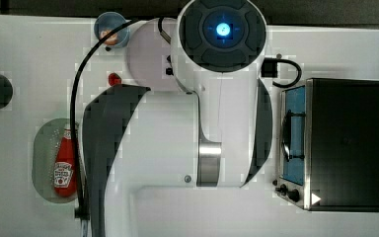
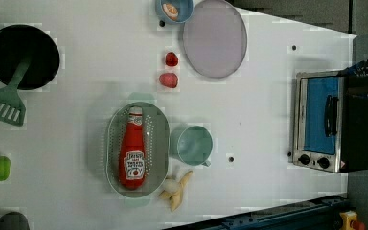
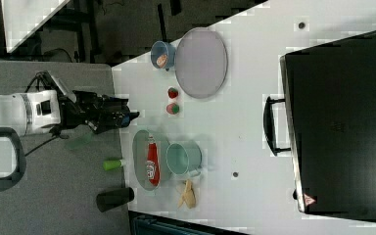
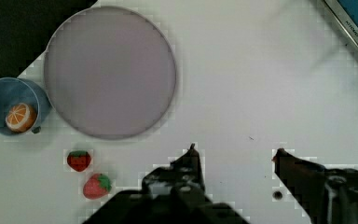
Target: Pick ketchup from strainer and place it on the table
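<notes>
The ketchup (image 2: pixel 133 151) is a red squeeze bottle with a white cap, lying flat along the pale mint strainer (image 2: pixel 160 143) on the white table (image 2: pixel 76 72). The top view shows the ketchup (image 1: pixel 64 168) in the strainer (image 1: pixel 42 153) at the top view's left, beside my arm. In the right view the ketchup (image 3: pixel 151 161) lies below my gripper (image 3: pixel 131 116), well apart from it. My gripper (image 4: pixel 235 154) is open with nothing between its fingers, hovering over bare table (image 4: pixel 261 93).
A grey-lilac plate (image 4: pixel 109 72), a blue cup holding an orange (image 4: pixel 11 112) and two strawberries (image 4: pixel 79 160) lie near the gripper. A green cup (image 2: pixel 191 144) and a banana (image 2: pixel 176 188) sit beside the strainer. A toaster oven (image 2: pixel 323 122), black pan (image 2: pixel 23 56) and spatula (image 2: pixel 5 105) stand further off.
</notes>
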### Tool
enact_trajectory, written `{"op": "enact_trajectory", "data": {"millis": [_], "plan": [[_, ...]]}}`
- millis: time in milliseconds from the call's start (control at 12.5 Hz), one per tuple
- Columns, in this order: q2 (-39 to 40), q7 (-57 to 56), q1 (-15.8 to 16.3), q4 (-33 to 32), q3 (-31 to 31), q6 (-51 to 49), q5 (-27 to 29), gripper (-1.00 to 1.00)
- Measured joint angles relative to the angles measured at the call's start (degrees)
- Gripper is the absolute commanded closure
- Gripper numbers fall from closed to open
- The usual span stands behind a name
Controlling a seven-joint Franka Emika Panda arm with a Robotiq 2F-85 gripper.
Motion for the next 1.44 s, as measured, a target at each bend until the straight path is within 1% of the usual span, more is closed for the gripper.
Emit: {"op": "enact_trajectory", "data": {"millis": [160, 240, 320, 400, 560, 720, 880, 1280, 1440], "plan": [[-11.1, 0.8, 0.5, -10.7, -1.3, -10.6, 0.2, -0.80], [-16.4, 1.0, 0.4, -13.8, -1.4, -13.0, 0.2, -0.99], [-20.3, 1.1, 0.3, -14.2, -1.2, -13.3, 0.2, -1.00], [-22.9, 1.1, 0.4, -13.1, -0.7, -12.8, 0.3, -1.00], [-24.3, 1.1, 1.2, -9.5, 1.3, -11.2, 0.2, -1.00], [-22.6, 1.8, 1.5, -7.9, 5.6, -6.3, 0.2, -1.00], [-17.6, 2.4, 2.2, -7.5, 11.2, -3.4, 0.4, -1.00], [-2.4, 3.0, 3.2, -10.9, 26.9, 0.8, 0.3, -1.00], [1.1, 3.0, 4.0, -13.3, 31.3, 6.9, 0.5, -1.00]]}}
